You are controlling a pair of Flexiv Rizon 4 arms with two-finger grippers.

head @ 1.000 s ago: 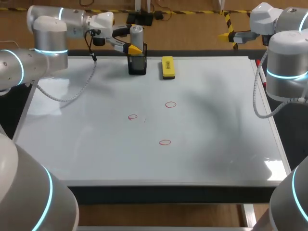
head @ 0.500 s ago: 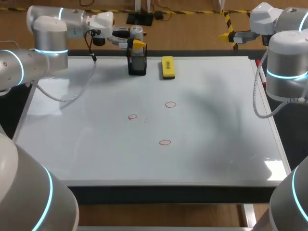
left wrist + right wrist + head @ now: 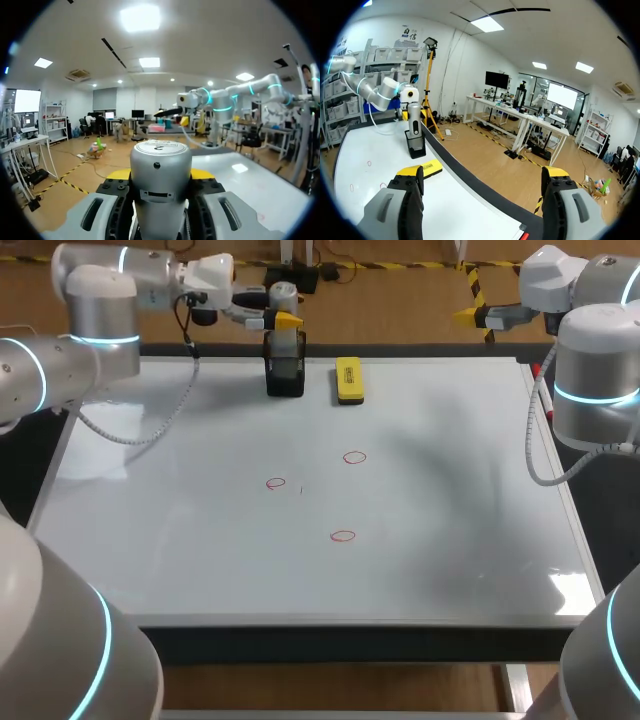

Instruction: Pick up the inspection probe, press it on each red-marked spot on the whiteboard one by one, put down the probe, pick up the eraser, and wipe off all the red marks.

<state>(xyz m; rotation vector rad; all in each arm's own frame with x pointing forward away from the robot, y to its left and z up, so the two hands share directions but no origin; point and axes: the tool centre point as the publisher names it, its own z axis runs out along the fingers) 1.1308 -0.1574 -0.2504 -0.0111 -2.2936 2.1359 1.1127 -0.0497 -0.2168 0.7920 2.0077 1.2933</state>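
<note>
— Where is our probe [image 3: 161,165]?
— Our left fingers [image 3: 119,174] clamp it, upright at the holder's [image 3: 285,375] top, on the whiteboard's [image 3: 200,540] far edge.
— Our right fingers [image 3: 410,172]?
— Spread wide, beyond the far right corner. The eraser [image 3: 348,380] lies just beside the holder.
</note>
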